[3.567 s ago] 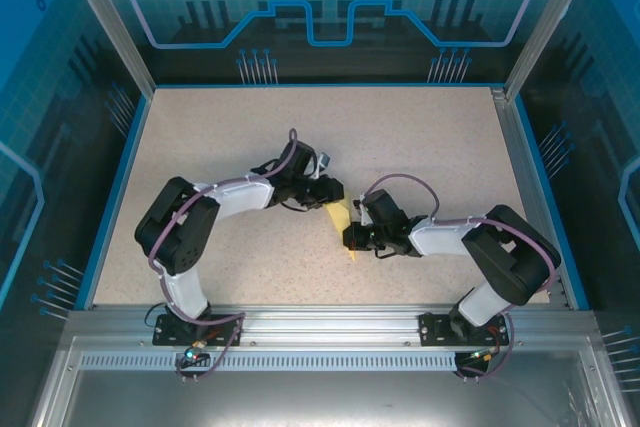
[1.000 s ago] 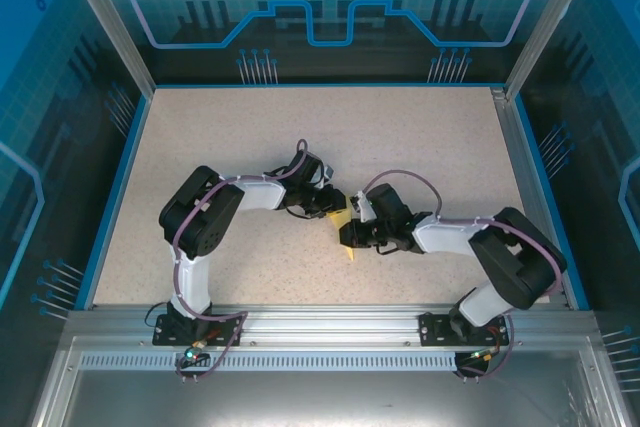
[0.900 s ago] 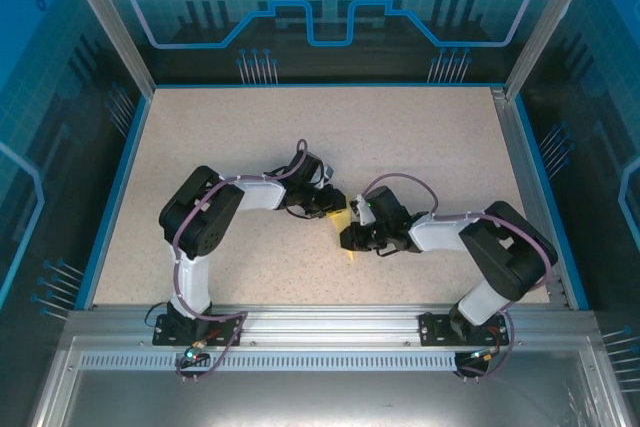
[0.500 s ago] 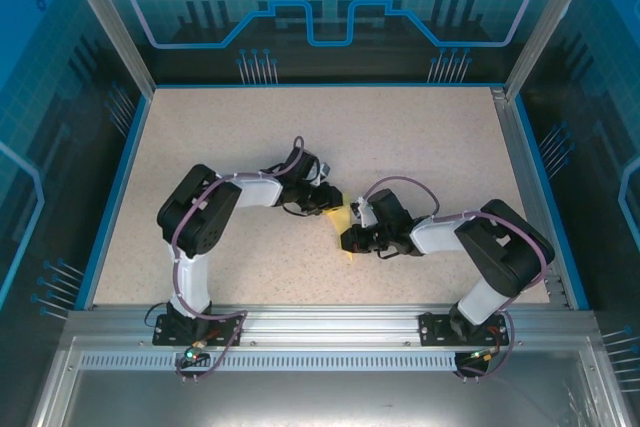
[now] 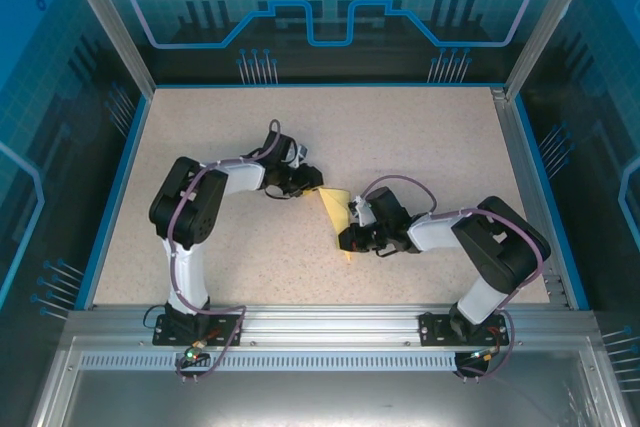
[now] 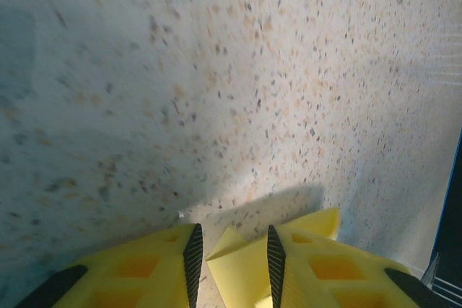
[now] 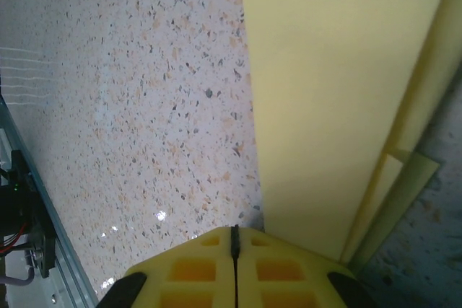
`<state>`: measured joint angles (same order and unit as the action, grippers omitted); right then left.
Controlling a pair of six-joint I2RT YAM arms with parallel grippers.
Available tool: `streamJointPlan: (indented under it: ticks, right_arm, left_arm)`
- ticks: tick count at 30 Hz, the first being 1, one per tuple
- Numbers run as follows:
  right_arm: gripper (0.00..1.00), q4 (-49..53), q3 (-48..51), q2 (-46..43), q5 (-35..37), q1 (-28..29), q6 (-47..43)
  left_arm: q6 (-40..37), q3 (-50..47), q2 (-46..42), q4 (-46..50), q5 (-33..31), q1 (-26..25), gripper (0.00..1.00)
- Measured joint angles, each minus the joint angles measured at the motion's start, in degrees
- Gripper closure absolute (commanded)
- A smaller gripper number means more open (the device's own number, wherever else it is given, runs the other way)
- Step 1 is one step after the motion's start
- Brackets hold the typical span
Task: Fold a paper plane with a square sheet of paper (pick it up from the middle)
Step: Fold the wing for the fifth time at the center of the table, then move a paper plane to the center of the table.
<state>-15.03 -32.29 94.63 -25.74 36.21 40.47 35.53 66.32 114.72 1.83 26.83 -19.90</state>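
In the left wrist view the left gripper (image 6: 232,247) has its jaws apart. Its two yellow fingers (image 6: 144,273) rise from the bottom edge, with a pointed corner of the yellow paper (image 6: 238,272) lying in the gap between the black pads. The corner nearly spans the gap, and I cannot tell whether either pad touches it. A second bit of the paper peeks out just right of centre, near the bottom. The rest of the frame is the speckled table (image 6: 216,70).

In the right wrist view the right gripper (image 7: 234,232) has its jaws pressed together, with only a thin dark seam between the fingers at bottom centre. The yellow paper (image 7: 339,91) covers the upper right, and its straight left edge runs down to meet the fingertip just right of the seam. Whether any paper is nipped I cannot tell. A duller folded layer shows along its right side. The table (image 7: 144,70) takes up the left.

From above, the paper (image 5: 338,212) lies near the middle of the table (image 5: 250,127), as a narrow wedge pointing toward the bottom of the frame. The left gripper (image 5: 308,184) is at its upper left end. The right gripper (image 5: 345,239) is on its lower part, reaching in from the right.
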Motion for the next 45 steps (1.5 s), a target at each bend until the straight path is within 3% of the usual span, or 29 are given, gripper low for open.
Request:
streamJointPlan:
  ticks: [6,10,12,18,22,26,31,41,45]
  right_arm:
    - [0.88,2.9,-1.5,-0.4,0.1,0.1,0.1]
    - [0.83,6.0,-1.7,-5.1,1.1,-0.5,0.0]
    - [0.81,7.5,-1.9,-9.2,1.9,-2.0,-0.1]
    - [0.76,10.1,-0.3,-18.5,4.8,-12.3,-0.7]
    - [0.74,11.3,3.7,-20.3,4.9,-17.8,-0.6]
    - [0.72,12.6,5.3,-20.5,4.2,-18.0,-0.7]
    - [0.70,12.5,5.4,-20.5,3.6,-18.0,-0.7]
    - [0.68,12.0,4.1,-16.7,2.5,-14.9,-0.7]
    - [0.66,11.8,2.0,-13.4,2.5,-12.8,-1.0]
  left_arm:
    - [-0.1,0.3,-2.9,3.1,-1.5,0.1,0.63]
    - [0.3,-0.1,-8.9,7.7,-6.0,-1.6,0.55]
    - [0.4,-0.1,-11.7,10.5,-8.6,-3.6,0.46]
    - [3.0,4.1,-13.4,22.0,-16.4,-12.0,0.35]
    - [4.0,12.5,-9.1,31.0,-22.3,-18.1,0.34]
    - [4.6,19.5,-4.4,38.4,-28.0,-22.1,0.33]
    - [5.0,21.5,-1.6,44.2,-31.1,-22.1,0.32]
    - [5.0,25.7,3.4,47.5,-31.5,-21.9,0.31]
    - [4.8,25.8,3.6,47.7,-31.5,-21.8,0.39]
